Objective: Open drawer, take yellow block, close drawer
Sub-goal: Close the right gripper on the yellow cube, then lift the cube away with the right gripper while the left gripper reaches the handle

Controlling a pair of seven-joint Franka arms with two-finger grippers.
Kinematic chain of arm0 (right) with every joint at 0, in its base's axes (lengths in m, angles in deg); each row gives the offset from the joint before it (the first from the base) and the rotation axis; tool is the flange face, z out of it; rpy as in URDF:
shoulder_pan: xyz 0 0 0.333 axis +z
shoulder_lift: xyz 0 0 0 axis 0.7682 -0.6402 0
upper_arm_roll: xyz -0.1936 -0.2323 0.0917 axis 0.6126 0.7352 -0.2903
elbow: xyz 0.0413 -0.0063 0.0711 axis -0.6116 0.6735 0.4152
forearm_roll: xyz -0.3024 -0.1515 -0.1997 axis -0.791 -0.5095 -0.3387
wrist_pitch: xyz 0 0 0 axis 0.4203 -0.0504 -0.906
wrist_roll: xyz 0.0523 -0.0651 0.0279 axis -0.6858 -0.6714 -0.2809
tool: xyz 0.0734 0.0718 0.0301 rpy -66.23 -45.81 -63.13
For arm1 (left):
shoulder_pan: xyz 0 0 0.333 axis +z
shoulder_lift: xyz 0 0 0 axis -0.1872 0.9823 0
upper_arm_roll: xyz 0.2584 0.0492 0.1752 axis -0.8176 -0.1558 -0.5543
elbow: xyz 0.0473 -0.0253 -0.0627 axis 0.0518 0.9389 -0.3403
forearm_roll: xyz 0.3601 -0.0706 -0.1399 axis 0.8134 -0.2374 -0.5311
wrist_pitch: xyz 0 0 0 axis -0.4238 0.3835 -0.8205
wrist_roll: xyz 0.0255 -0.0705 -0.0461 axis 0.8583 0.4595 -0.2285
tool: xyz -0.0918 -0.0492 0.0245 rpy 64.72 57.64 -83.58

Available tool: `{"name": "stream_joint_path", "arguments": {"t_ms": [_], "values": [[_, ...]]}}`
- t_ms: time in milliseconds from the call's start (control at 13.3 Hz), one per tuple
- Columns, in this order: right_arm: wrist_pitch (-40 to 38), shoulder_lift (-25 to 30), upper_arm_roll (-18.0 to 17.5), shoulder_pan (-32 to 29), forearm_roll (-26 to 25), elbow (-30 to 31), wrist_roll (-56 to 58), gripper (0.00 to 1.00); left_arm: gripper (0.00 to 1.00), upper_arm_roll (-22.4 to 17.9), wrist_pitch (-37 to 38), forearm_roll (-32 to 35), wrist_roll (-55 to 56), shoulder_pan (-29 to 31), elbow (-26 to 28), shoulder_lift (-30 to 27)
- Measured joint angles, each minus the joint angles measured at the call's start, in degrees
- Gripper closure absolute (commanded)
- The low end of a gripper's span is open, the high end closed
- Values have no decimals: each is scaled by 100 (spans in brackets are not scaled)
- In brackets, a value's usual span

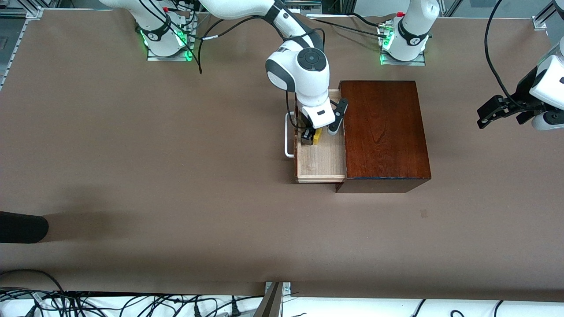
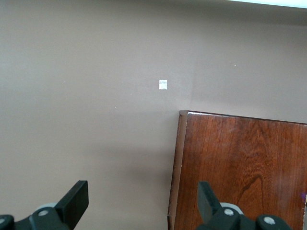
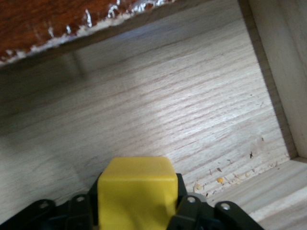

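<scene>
The drawer (image 1: 319, 163) stands pulled out of the dark mahogany box (image 1: 383, 132) toward the right arm's end of the table, its white loop handle (image 1: 288, 136) showing. My right gripper (image 1: 310, 137) is down inside the drawer, closing on the yellow block (image 1: 316, 137). In the right wrist view the yellow block (image 3: 136, 191) fills the space between the black fingers, over the pale wooden drawer floor (image 3: 182, 115). My left gripper (image 1: 500, 112) waits open in the air past the box at the left arm's end; its left wrist view looks down on the box's corner (image 2: 240, 163).
A small white mark (image 2: 163, 85) lies on the brown table. A dark object (image 1: 22, 226) pokes in at the table's edge at the right arm's end. Cables run along the front edge and by the bases.
</scene>
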Motion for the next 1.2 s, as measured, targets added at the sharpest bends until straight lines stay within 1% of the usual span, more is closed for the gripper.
{"name": "stream_joint_path", "arguments": {"t_ms": [300,450,826,976,1201], "values": [[-55,4,14,3,-3,-7,8,100,0,23,-3,-6,0,-1,0,0],[-348,13,37,3,-2,-104,18,100,0,25,-5,-6,0,-1,0,3],[-1435,88,54,4,-3,-697,20,100,0,36,-10,-6,-11,-6,0,9],[-1665,147,69,5,-3,-762,46,100,0,45,-10,-6,-65,-17,0,10],[-1978,384,139,-41,-2,-807,196,100,0,56,-10,-6,-131,-22,-3,11]]}}
